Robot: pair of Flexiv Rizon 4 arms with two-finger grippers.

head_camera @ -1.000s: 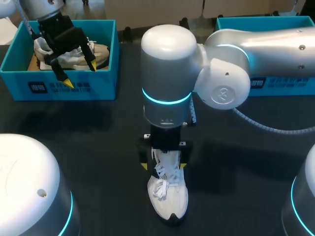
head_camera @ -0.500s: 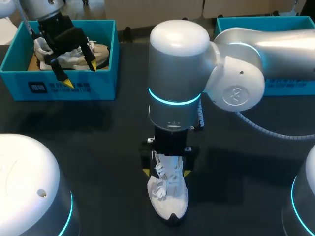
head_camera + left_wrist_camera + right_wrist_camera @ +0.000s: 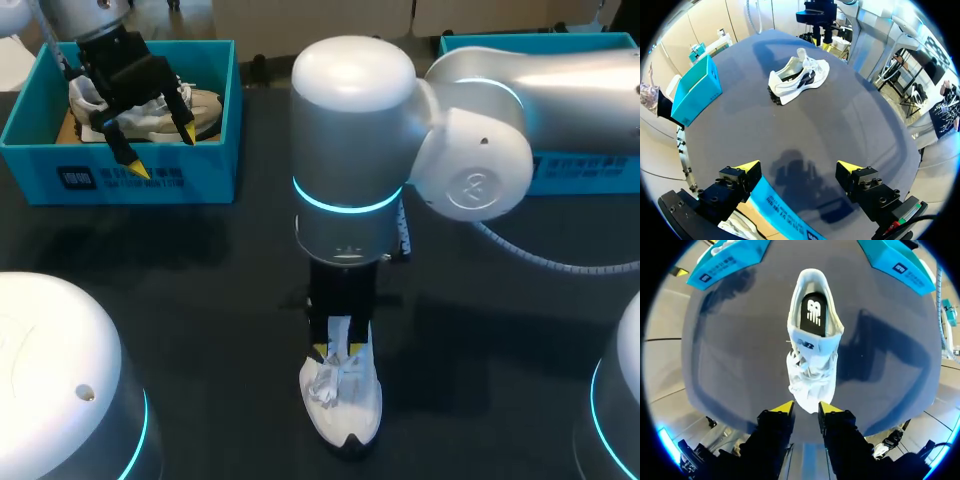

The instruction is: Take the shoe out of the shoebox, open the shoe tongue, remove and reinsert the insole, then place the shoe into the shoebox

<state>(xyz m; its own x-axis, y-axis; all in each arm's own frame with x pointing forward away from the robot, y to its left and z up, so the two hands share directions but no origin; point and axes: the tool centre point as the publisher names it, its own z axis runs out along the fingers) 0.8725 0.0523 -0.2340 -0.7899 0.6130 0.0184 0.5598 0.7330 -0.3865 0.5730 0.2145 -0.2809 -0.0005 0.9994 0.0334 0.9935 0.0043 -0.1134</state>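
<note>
One dark table (image 3: 200,260): carries two boxes along its far edge and a single shoe near its middle.
Silver right arm (image 3: 350,150): comes in from the right and stands upright over the middle of the table, with a teal ring glowing around its wrist.
Left-hand teal cardboard shoebox (image 3: 130,175): far left and open, with a grey-and-white sneaker (image 3: 205,105) lying inside it.
Right-hand teal cardboard shoebox (image 3: 590,170): far right, mostly hidden behind the right arm.
White lace-up sneaker (image 3: 345,405): out of both boxes, upright on its sole on the table just near of the middle. Its toe points toward the near edge.
Left gripper (image 3: 160,150): black, hanging over the near part of the left-hand box. Its claw is spread wide and grips nothing.
Right gripper (image 3: 338,350): points straight down over the white sneaker's laces. Its claw is closing but pinches nothing yet.
Black insole (image 3: 816,315): lies inside the white sneaker's opening.
</note>
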